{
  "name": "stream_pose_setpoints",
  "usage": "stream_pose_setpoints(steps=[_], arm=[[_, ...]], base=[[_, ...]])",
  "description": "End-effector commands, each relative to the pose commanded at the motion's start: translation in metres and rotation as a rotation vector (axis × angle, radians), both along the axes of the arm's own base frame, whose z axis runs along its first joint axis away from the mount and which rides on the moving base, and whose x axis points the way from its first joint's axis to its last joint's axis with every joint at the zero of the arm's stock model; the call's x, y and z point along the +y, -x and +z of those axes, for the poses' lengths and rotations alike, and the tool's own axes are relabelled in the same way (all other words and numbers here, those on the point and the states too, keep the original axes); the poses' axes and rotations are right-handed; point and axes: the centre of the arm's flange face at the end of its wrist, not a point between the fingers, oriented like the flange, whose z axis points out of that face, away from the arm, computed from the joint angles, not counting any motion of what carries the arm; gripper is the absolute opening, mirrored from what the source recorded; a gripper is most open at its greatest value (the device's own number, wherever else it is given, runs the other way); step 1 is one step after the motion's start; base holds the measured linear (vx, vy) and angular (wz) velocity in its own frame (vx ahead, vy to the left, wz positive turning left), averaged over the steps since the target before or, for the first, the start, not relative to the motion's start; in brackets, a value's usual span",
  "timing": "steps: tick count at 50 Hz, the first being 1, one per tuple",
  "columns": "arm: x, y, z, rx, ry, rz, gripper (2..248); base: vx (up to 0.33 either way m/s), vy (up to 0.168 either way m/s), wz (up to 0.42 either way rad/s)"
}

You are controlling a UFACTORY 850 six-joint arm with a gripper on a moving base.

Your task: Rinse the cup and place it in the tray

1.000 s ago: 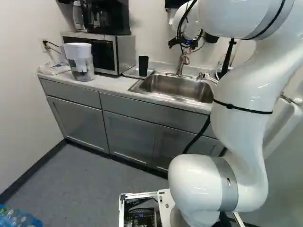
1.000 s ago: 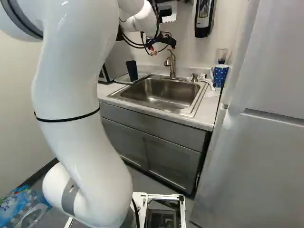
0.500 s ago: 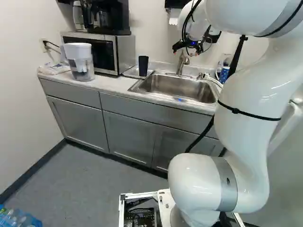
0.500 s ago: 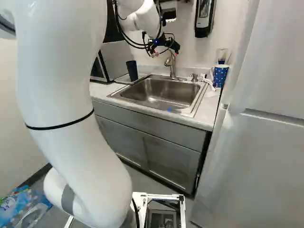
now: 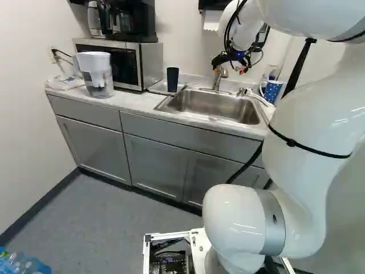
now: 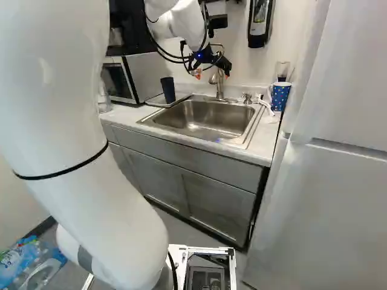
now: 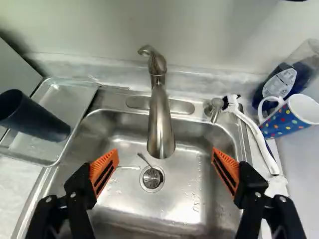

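Cup standing in the tray, gripper hanging empty over the sink

Your tall, dark, tapered cup (image 7: 34, 118) is standing upright in the shallow silver metal tray (image 7: 59, 94), mouth up, beside the stainless steel sink (image 7: 187, 201). The curved brushed-metal faucet (image 7: 160, 122) is showing no stream, though drops are dotting the basin. Your black gripper (image 7: 165, 152) is hanging over the sink, fingers spread wide, its orange ribbed pads (image 7: 103, 172) holding nothing. You are probably looking at the start of the job, with rinsing still to come. Your next move is calling for reaching across to the blue polka-dot mug.
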Motion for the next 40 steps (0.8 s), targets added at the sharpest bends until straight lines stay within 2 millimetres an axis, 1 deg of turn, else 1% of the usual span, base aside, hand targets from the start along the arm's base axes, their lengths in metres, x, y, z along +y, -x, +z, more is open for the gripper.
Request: stream_pose_setpoints(steps=[22, 33, 40], arm=[[0.006, 0.047, -0.007, 0.118, -0.03, -0.019, 247], [0.012, 0.067, -0.011, 0.171, -0.044, -0.02, 247], [0.014, 0.074, -0.011, 0.172, -0.044, -0.019, 247]], base=[[0.0, 0.0, 0.0], [0.0, 0.0, 0.0], [0.0, 0.0, 0.0]])
